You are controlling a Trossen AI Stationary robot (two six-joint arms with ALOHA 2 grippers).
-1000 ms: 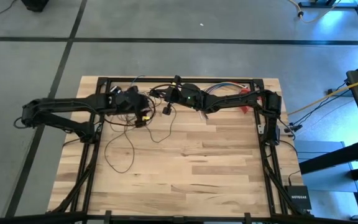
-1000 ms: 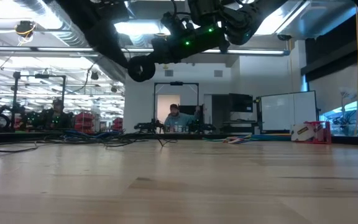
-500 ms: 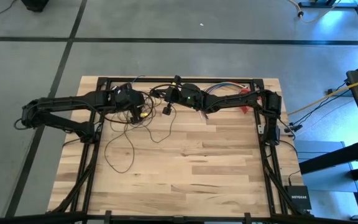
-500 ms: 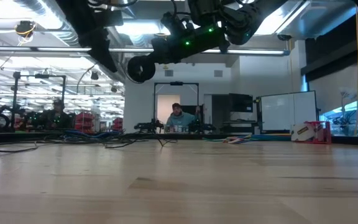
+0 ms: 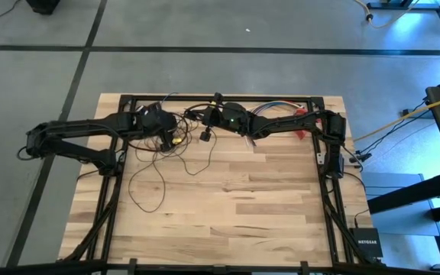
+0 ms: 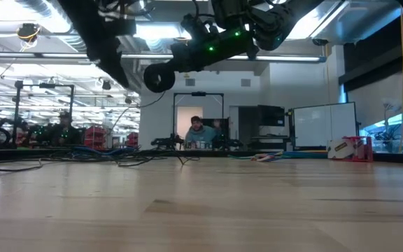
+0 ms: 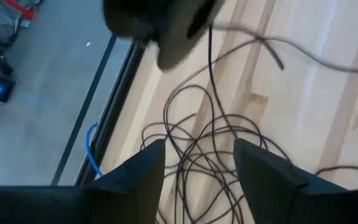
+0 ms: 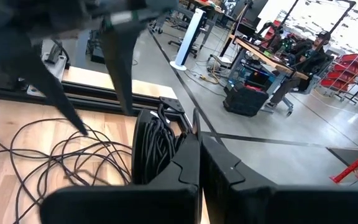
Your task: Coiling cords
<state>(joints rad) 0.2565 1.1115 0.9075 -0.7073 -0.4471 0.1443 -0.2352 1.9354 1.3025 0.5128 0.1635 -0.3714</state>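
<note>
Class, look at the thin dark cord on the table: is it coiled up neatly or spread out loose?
Spread out loose. The cord trails across the wooden table in wide irregular loops, tangled beneath the open left gripper.

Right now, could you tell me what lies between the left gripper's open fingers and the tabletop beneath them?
In the left wrist view, the left gripper hovers open over the tangled cords, whose loops lie on the wooden table. Nothing else shows between them.

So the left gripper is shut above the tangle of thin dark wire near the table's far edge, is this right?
Not quite. The left gripper is open, not shut: in the left wrist view its fingers stand wide apart over the tangle of thin dark wire. The rest is right.
</note>
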